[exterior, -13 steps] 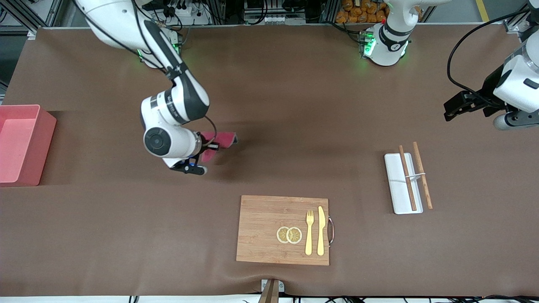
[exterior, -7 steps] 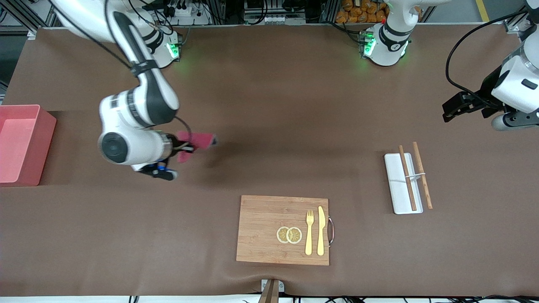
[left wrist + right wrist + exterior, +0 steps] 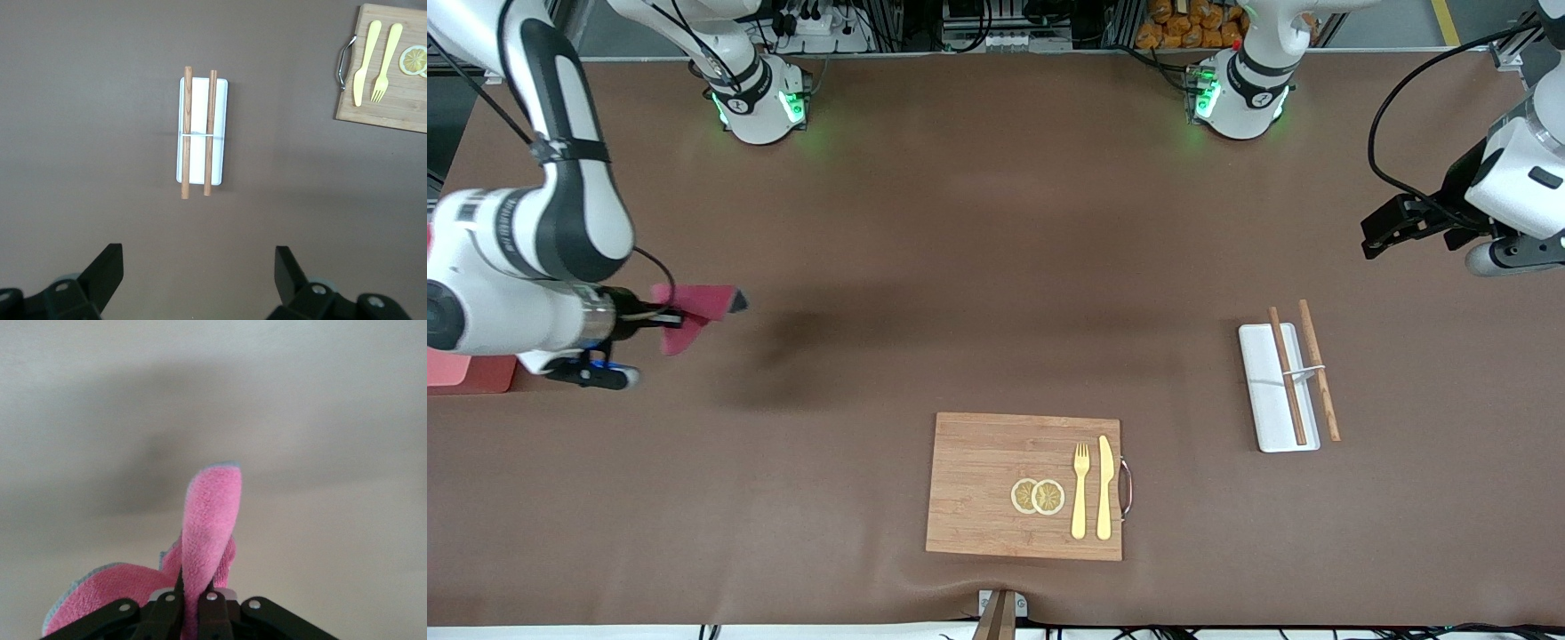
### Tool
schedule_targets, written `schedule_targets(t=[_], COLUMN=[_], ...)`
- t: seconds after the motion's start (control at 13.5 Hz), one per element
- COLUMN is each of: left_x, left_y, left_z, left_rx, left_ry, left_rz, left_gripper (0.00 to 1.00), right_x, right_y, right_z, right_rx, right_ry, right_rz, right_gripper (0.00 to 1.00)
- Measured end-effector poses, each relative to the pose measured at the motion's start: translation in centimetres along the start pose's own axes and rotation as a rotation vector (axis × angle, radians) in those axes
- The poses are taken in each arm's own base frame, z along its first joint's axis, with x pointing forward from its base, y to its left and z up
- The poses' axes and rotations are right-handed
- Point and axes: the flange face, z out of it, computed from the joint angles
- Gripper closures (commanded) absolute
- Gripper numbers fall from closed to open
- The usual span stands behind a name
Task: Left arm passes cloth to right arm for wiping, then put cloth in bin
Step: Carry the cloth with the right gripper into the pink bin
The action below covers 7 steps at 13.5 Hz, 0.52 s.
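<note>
Table [image 3: 996, 267]: brown mat, filling nearly the whole front view.

Right arm [image 3: 534, 231]: white with black bands, reaching down the left edge of the frame; wrist at middle left, covering most of the bin.

Left arm [image 3: 1516, 173]: white, at the upper right edge of the frame, waiting.

Cutting board [image 3: 1024, 486]: wooden, lower centre, metal handle on its right-hand edge. Carries two lemon slices [image 3: 1038, 496], a yellow fork [image 3: 1080, 491] and a yellow knife [image 3: 1105, 487], side by side.

Bin [image 3: 467, 373]: salmon-pink box, only a corner visible at the left edge, below the right arm's wrist.

White tray [image 3: 1267, 391]: flat, rectangular, right of centre. Two wooden chopsticks [image 3: 1288, 375] laid lengthwise, one on the tray, the other along its right-hand rim.

Cloth [image 3: 692, 307]: magenta-pink towel, middle left of the frame, up in the air over bare mat just right of the bin; one flap standing up in the right wrist view, the rest bunched beside the fingers.

Right gripper [image 3: 190, 603]: black fingers pressed together, pinching the cloth.

Left gripper [image 3: 199, 277]: black fingers spread wide, nothing between them, over bare mat near the tray at the left arm's end of the table.
</note>
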Motion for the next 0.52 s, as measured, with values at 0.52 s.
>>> schedule_targets(t=[0.52], left_x=[0.0], left_y=[0.0], left_z=[0.0], left_rx=[0.000], left_ry=[0.001], left_rz=[0.001], left_gripper=[0.00], right_x=[-2.6], right_y=[24.6], right_z=[-2.7], right_rx=[-0.048], right_ry=[0.077], right_rz=[-0.260], right_gripper=[1.00])
